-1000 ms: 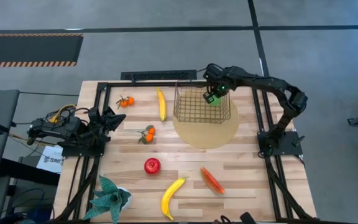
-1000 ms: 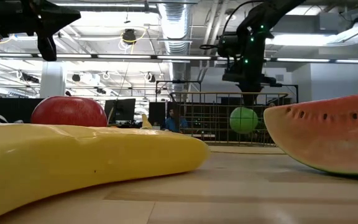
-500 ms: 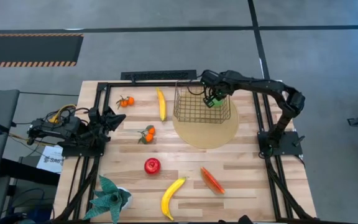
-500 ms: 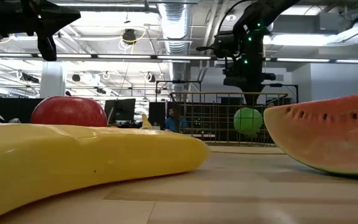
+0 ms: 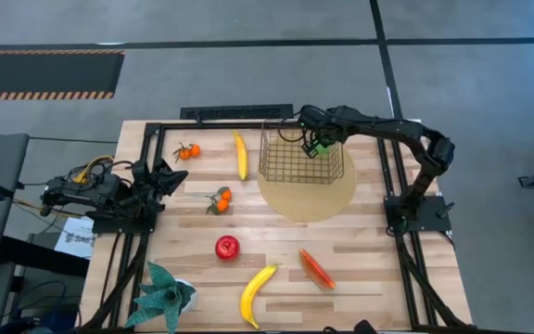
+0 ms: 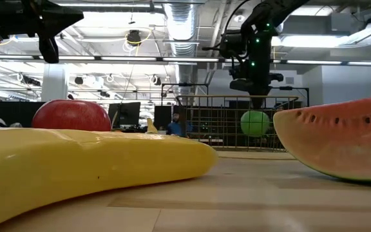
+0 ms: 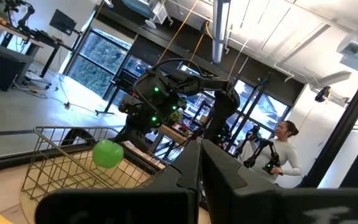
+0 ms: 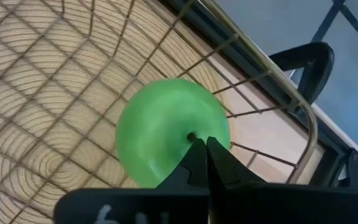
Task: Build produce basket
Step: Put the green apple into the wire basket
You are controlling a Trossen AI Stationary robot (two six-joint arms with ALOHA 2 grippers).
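The gold wire basket (image 5: 290,158) stands on the round tan mat (image 5: 306,202) at the table's far right. My right gripper (image 8: 199,144) reaches down into the basket's far right corner, shut on a green apple (image 8: 166,130) that shows below the rim (image 6: 255,123). On the table lie two bananas (image 5: 240,154) (image 5: 257,294), a red apple (image 5: 227,247), two orange clusters (image 5: 187,150) (image 5: 220,199) and a watermelon slice (image 5: 316,268). My left gripper (image 5: 170,176) is parked, shut, at the table's left edge. My right gripper pinches the green apple's stem spot at its top (image 8: 191,137) between its two fingertips. The fingers come from above, slanting steeply down. The apple hangs below the fingertips inside the basket, and in the low view it seems clear of the basket's floor.
A teal spiky plant (image 5: 165,292) stands at the near left corner. Black frame rails (image 5: 248,113) run along the table's far and side edges. A person (image 7: 284,152) stands in the room beyond the table.
My right gripper has turned at the wrist, its head swinging a little toward the table's left. It stays shut on the green apple. The apple has swayed slightly and hangs at about the same height inside the basket.
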